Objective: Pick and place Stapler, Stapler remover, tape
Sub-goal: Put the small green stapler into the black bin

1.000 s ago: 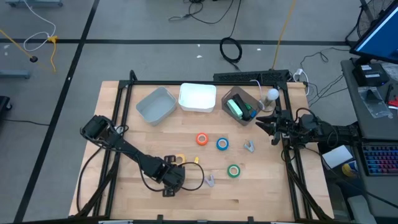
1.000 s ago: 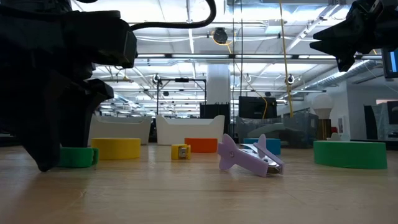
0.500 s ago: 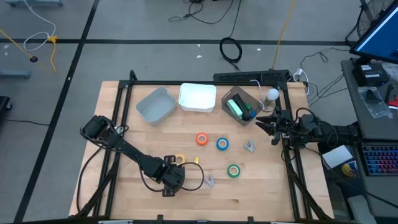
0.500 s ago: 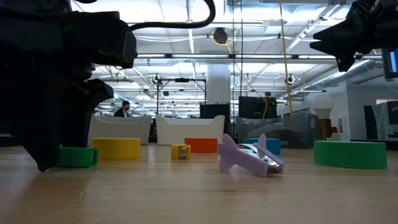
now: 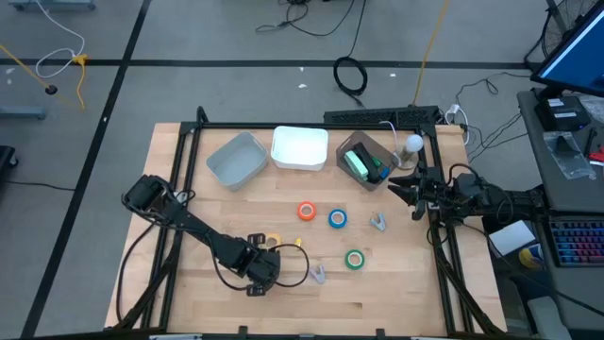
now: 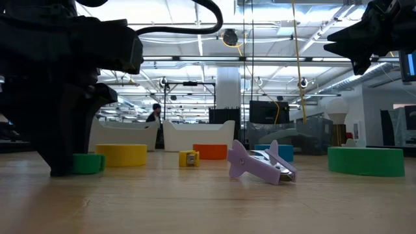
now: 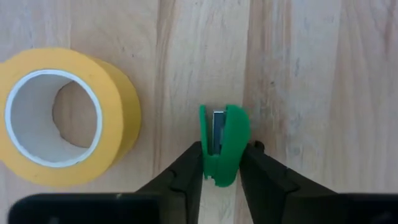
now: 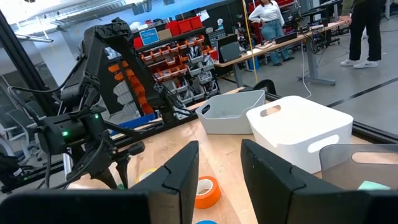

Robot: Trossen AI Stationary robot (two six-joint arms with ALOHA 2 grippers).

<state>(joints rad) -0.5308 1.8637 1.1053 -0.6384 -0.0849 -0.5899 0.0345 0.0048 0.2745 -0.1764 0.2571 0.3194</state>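
Changed since the earlier frames: left end effector [image 7: 221,163] has drawn its fingers in onto a small green stapler [image 7: 222,144]; in the low view the stapler sits slightly further right.

Item 1, green stapler: lower left of the high view, on the counter [image 5: 396,283], pinched at both flanks, just beside the yellow tape roll [image 7: 62,118]. Judged light, rigid plastic, smooth-sided; the narrow mid-body hold looks suitable, though it may twist.

Item 2, tape: orange roll [image 5: 306,211], blue roll [image 5: 337,219], green roll [image 5: 354,259], centre of the high view, all apart. Judged light and stiff; best taken across the ring wall.

Item 3, lilac staple remover [image 6: 260,164]: lower centre. Judged light, springy.

Item 4, right end effector [image 5: 406,190]: right of the high view, above the counter, fingers parted, empty.

Views: left wrist view alone shows finger contact on the stapler; the low view hides it behind the arm. High view shows the three bins [image 5: 300,148] in the upper centre.
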